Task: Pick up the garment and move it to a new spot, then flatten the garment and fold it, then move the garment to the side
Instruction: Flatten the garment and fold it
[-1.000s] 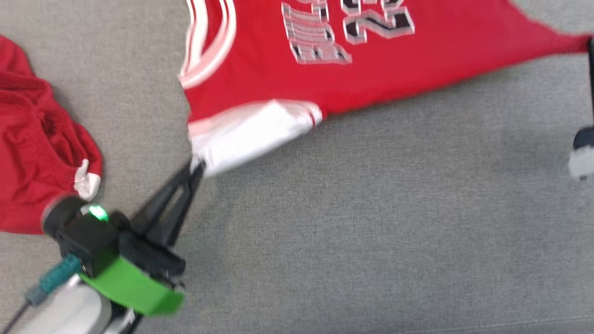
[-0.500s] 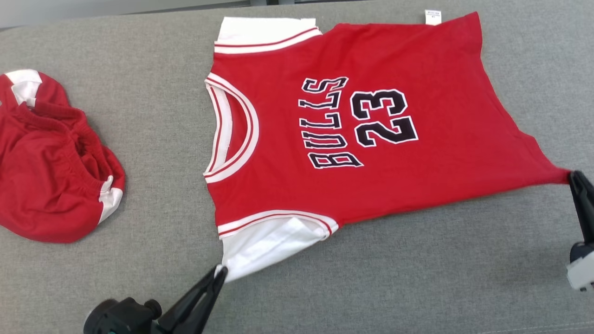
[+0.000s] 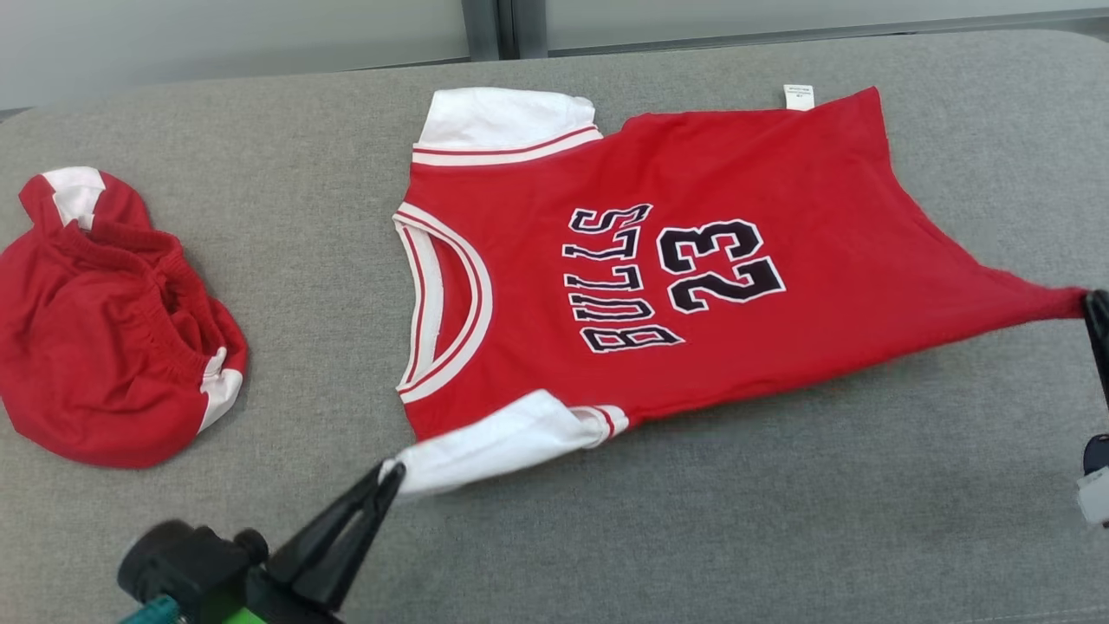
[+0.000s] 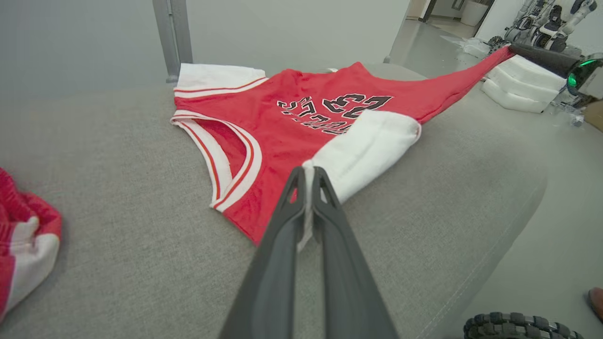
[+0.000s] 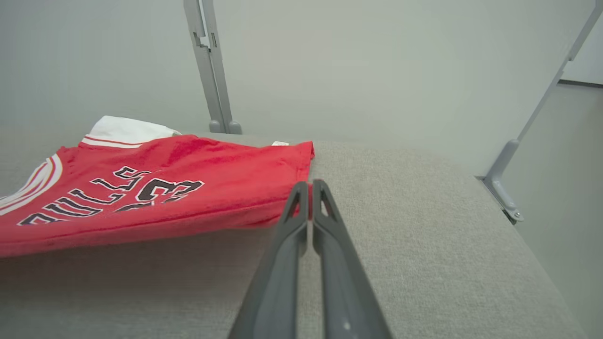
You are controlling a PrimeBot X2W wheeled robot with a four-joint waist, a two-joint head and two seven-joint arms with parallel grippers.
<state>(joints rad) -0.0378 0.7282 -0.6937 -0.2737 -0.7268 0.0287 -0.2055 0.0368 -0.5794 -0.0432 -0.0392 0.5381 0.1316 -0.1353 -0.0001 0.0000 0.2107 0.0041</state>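
Head view: nearest, the left gripper [image 3: 392, 475] is pinched shut on the white sleeve [image 3: 494, 442] and the right gripper [image 3: 1097, 305] on the hem corner of the jersey [image 3: 823, 217]. Camera shift allowed for, the jersey's near edge is drawn tauter and lifted more than half a second ago, so I judge the flattening pull is under way. The jersey lies mid-cushion [image 3: 693, 537] with bare room in front, red shorts [image 3: 95, 347] well apart to the left, and its far sleeve close to the back edge.

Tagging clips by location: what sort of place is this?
Likely a robotics lab, not a home: grey upholstered bench backed by plain partition panels on metal posts, with other robots parked on the floor beyond.
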